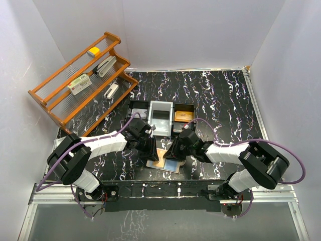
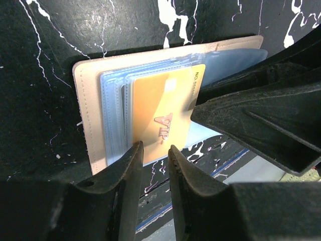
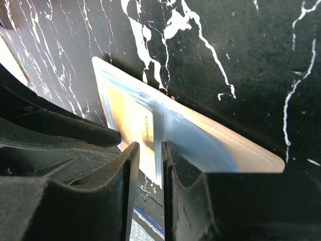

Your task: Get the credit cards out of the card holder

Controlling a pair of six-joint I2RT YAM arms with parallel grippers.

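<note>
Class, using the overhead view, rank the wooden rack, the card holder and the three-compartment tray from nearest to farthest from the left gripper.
Measured from the left gripper:
1. card holder: at its fingertips, front centre of the table.
2. three-compartment tray: just behind the gripper, mid-table.
3. wooden rack: farthest, at the back-left by the wall.

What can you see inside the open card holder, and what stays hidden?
An orange card sits in clear bluish sleeves inside the card holder. Any cards stacked beneath it are covered and cannot be seen.
</note>
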